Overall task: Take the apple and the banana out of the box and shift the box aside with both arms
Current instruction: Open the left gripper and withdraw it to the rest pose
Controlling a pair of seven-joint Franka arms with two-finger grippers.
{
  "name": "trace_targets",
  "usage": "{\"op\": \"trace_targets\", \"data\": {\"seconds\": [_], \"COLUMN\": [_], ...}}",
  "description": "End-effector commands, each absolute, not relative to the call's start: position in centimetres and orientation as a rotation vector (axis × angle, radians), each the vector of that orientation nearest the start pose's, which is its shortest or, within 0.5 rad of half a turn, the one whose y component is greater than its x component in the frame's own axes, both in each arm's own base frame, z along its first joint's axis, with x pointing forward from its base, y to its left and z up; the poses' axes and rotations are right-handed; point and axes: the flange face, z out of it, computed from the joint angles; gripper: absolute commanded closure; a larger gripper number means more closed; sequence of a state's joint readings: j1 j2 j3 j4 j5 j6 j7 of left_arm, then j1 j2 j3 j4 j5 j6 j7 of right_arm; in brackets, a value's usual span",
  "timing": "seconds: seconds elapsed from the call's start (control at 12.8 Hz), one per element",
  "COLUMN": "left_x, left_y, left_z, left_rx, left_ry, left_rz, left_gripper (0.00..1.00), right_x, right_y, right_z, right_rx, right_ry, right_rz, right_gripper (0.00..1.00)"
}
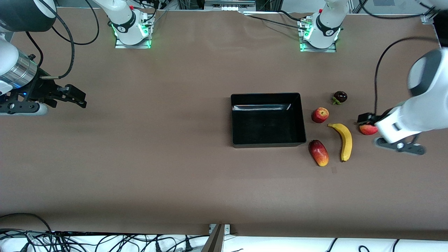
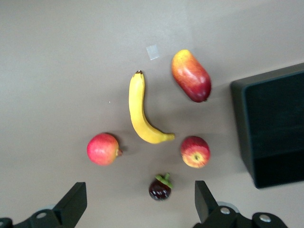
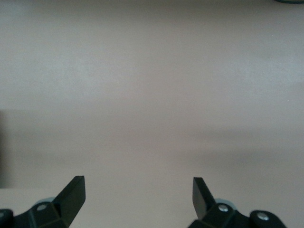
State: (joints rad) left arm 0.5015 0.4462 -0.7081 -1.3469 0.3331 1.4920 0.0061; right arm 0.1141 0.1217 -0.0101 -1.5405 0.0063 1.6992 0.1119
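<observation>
The left gripper hung spread wide and empty over the red-orange fruit. The right gripper, equally wide and holding nothing, waited above bare table. The black box sat beside 2 task fruits (apple touching nothing, banana nearer the camera).

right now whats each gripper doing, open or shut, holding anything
Left gripper: open, holding nothing, up over the fruits near the mangosteen.
Right gripper: open, holding nothing, over bare table at the right arm's end.
</observation>
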Motion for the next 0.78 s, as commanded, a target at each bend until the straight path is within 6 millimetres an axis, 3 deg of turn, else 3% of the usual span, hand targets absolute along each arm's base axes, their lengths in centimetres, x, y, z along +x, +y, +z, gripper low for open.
{"op": "trace_targets", "data": {"seconds": [0.0,0.16,0.39,0.62,0.7], "left_x": [62.9,61.4,59.6,55.8,55.3], "left_y": [-2.1,-1.0,-0.4,1.2,1.3], "left_z": [56.6,58.4,58.3,58.9,59.1], "left_rx": [-3.086,-3.097,-3.124,-3.107,-3.12], "left_ry": [0.276,0.18,0.07,0.004,-0.001], "left_rz": [0.225,0.205,0.162,-0.032,-0.04], "left_gripper": [0.0,0.0,0.0,0.0,0.0], "right_x": [59.6,59.6,59.6,59.6,59.6], "right_y": [6.6,6.6,6.6,6.6,6.6], "right_z": [58.6,58.7,58.6,58.7,58.7], "right_rx": [-3.139,-3.139,-3.139,-3.138,-3.138], "right_ry": [0.005,0.005,0.005,0.005,0.005], "right_rz": [-0.058,-0.06,-0.058,-0.062,-0.063], "right_gripper": [0.0,0.0,0.0,0.0,0.0]}}
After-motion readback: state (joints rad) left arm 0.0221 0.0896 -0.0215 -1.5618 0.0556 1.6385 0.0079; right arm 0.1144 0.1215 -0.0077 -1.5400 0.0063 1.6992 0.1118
